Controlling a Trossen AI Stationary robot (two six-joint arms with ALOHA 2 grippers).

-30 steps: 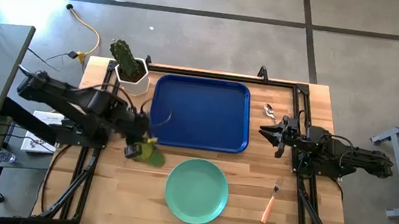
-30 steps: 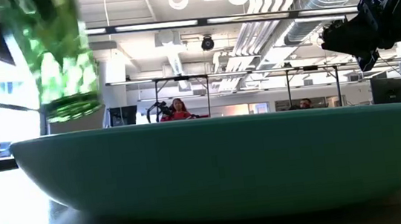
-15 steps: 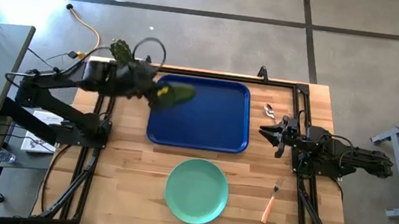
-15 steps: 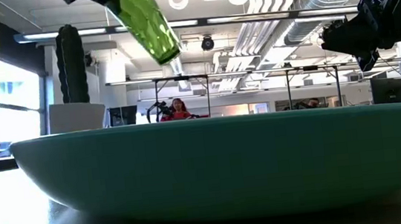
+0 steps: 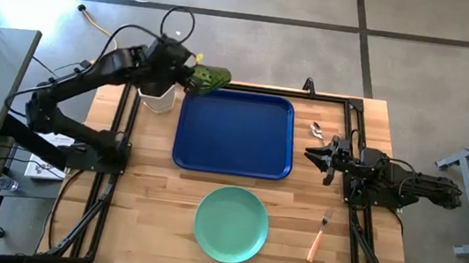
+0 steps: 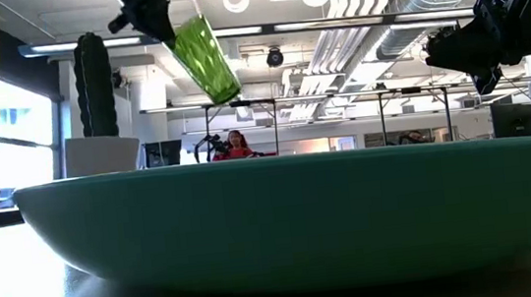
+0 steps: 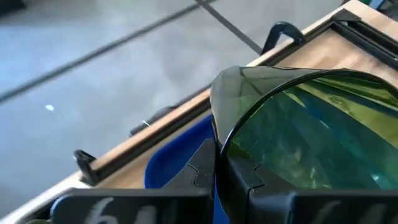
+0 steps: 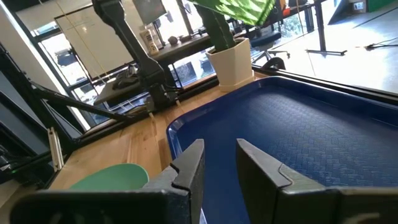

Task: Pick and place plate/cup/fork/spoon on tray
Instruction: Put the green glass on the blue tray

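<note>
Your left gripper [image 5: 190, 72] is clenched on the cup [image 5: 208, 77], holding it tilted in the air over the tray's [image 5: 234, 132] far-left corner, by the desk's far edge. Your right gripper [image 5: 313, 154], fingers parted and holding nothing, waits near the desk's right edge beside the tray.
</note>
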